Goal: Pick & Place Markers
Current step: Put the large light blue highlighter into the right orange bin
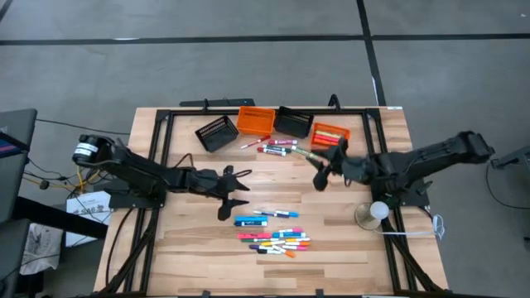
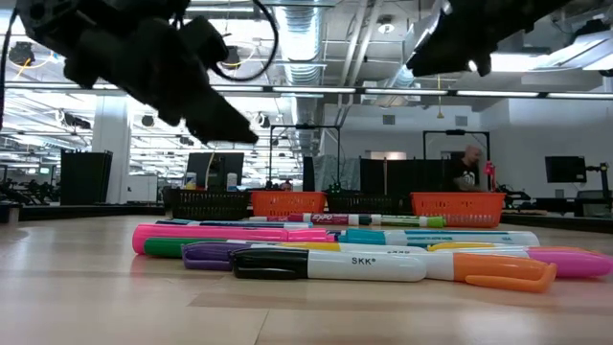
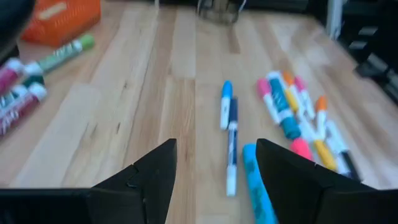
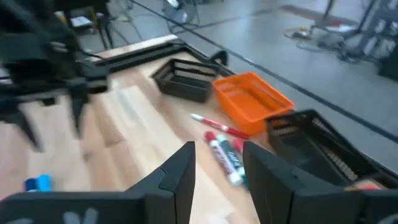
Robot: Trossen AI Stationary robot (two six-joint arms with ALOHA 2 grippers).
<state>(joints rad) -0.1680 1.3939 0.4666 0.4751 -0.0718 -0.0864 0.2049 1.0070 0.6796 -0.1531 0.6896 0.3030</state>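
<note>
Writing: "SKK" reads on the white barrel of a black-capped marker (image 2: 326,264) lying nearest the low camera; a far marker (image 2: 378,219) carries print too small to read.
Markers, near pile: a loose heap (image 1: 277,242) of pink, blue, orange and white ones lies on the near middle of the table (image 1: 190,248), with a few blue ones (image 1: 258,218) just beyond it.
Markers, far group: red, pink and green ones (image 1: 277,146) lie just in front of the bins.
Bins: two black and two orange stand in a row along the far edge; the far-right orange bin (image 1: 330,134) shows several markers inside.
Left gripper (image 1: 232,189): it hovers left of centre, above the wood, fingers spread wide and empty, pointing toward the blue markers.
Right gripper (image 1: 325,168): it hangs right of centre near the far group; the fingers stand a narrow gap apart with nothing between them in the right wrist view.
Hard to make out: in the low view both arms are dark shapes cut off by the top edge.
Background: a person (image 2: 467,169) shows behind the bins, far off.
</note>
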